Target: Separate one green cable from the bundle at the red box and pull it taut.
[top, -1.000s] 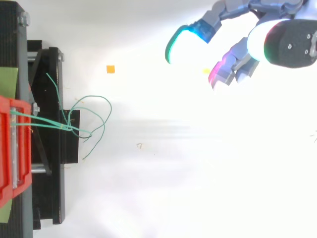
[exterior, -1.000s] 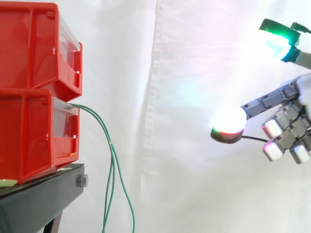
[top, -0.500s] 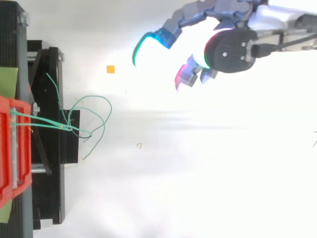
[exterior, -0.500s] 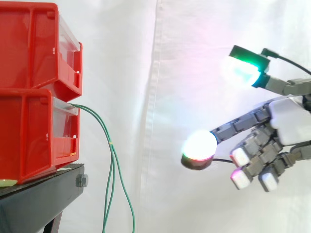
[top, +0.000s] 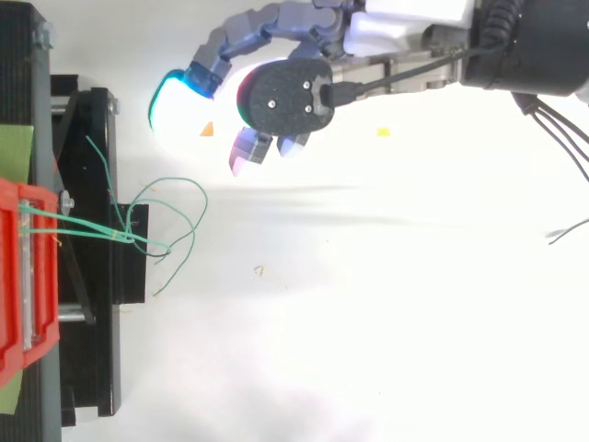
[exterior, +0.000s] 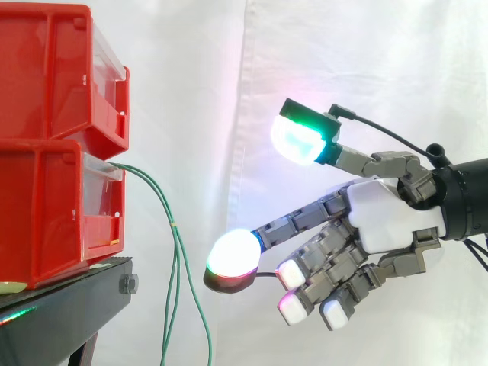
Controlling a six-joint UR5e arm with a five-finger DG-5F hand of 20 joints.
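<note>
Two red bins (exterior: 57, 145) are stacked on a black stand at the left. A bundle of thin green cables (exterior: 177, 252) comes out of the lower bin's front and hangs down beside the stand; from above the cables (top: 156, 221) loop over the stand's edge. My hand (exterior: 385, 217) reaches in from the right, open, with its fingers spread and its glowing fingertips (exterior: 232, 255) a short way right of the cables, not touching them. In the top view the hand (top: 304, 55) sits above and to the right of the loops. It holds nothing.
The black stand (top: 87, 276) carries the bins at the left edge. A white curtain hangs behind. A small orange square (top: 207, 130) and a yellow speck (top: 383, 132) lie on the white floor.
My hand has moved left toward the bins and cables over the last second, staying open. The cables have not moved.
</note>
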